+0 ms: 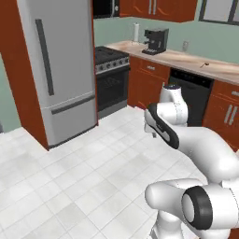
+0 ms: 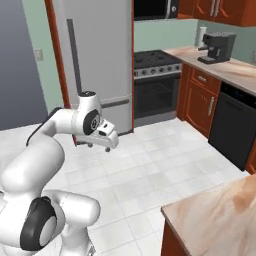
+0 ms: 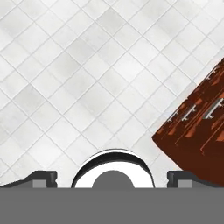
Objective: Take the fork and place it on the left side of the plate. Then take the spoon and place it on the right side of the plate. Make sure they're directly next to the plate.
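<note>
nothing looks started: the gripper [image 3: 112, 177] hangs folded over bare floor tiles [image 3: 78, 83] with its jaws spread wide and empty, and i cannot tell where fork, spoon and plate are.

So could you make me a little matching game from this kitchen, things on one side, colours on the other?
Things:
1. fridge
2. coffee machine
3. cabinets
4. floor

Colours:
a. white tiles
b. reddish-brown
c. silver-grey
d. black

Pairs: 1-c, 2-d, 3-b, 4-a
</note>
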